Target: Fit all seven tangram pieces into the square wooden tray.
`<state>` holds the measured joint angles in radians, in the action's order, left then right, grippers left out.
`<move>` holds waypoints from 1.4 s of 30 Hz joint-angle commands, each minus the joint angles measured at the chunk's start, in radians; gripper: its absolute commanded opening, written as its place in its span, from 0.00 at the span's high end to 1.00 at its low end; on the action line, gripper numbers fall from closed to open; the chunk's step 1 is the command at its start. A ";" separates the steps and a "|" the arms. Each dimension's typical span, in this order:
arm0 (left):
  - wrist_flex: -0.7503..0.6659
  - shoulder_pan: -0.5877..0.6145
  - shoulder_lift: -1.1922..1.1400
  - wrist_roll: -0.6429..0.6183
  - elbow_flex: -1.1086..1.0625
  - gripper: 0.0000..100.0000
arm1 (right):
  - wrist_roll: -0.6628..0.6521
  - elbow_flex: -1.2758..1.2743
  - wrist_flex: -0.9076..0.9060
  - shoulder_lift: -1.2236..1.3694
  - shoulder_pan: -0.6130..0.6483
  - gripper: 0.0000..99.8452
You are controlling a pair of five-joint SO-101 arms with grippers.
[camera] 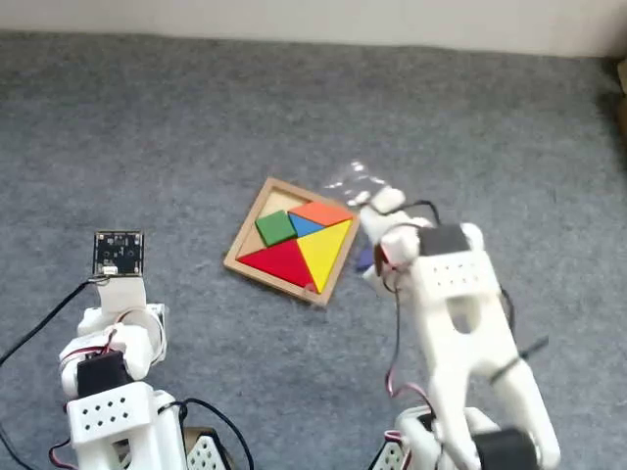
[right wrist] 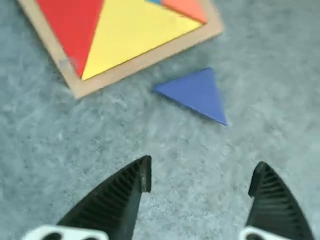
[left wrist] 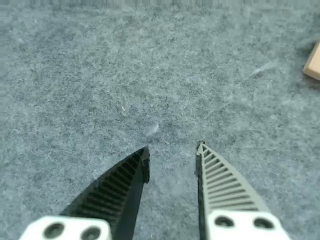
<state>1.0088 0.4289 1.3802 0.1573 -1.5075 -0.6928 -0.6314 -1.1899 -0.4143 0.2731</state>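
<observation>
The square wooden tray (camera: 269,281) lies turned like a diamond mid-carpet. It holds a green square (camera: 275,227), an orange piece (camera: 321,212), a small blue piece (camera: 304,226), a red triangle (camera: 277,261) and a yellow triangle (camera: 325,252). Bare wood shows at its far corner. A blue triangle (right wrist: 195,94) lies flat on the carpet just outside the tray rim (right wrist: 145,61), by the yellow triangle (right wrist: 135,35). My right gripper (right wrist: 202,164) hangs open above the carpet a little short of that blue triangle. My left gripper (left wrist: 172,148) is open over bare carpet, far left of the tray.
Grey carpet covers the whole work area. The right arm (camera: 451,294) rises beside the tray's right edge and covers part of the blue triangle (camera: 364,258). The right arm's camera board shows as a pale blur beyond the tray. A tray corner (left wrist: 314,62) shows in the left wrist view.
</observation>
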 commanded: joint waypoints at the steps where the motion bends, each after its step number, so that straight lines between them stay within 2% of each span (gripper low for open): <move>1: -0.011 0.016 0.010 -0.002 0.005 0.84 | -0.072 0.110 0.005 0.097 0.047 0.69; 7: -0.011 0.018 0.010 -0.002 0.005 0.84 | -0.216 0.232 0.005 0.302 0.048 0.69; 22: -0.015 0.018 0.010 0.000 -0.005 0.84 | -0.368 0.561 0.005 0.743 0.038 0.69; 29: -0.017 0.015 0.010 0.000 -0.007 0.84 | -0.422 0.622 0.004 0.871 -0.042 0.69; 31: -0.017 0.015 0.010 0.000 -0.007 0.84 | -0.436 0.624 0.004 0.883 -0.071 0.72; 36: -0.017 0.013 0.010 0.000 -0.007 0.84 | -0.443 0.619 -0.002 0.883 -0.097 0.87; 42: -0.017 0.013 0.010 0.000 -0.008 0.84 | -0.440 0.624 -0.005 0.878 -0.101 0.89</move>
<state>1.0073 0.4289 1.3802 0.1573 -1.5198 -1.1254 -0.0130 -1.1792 0.4649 0.2087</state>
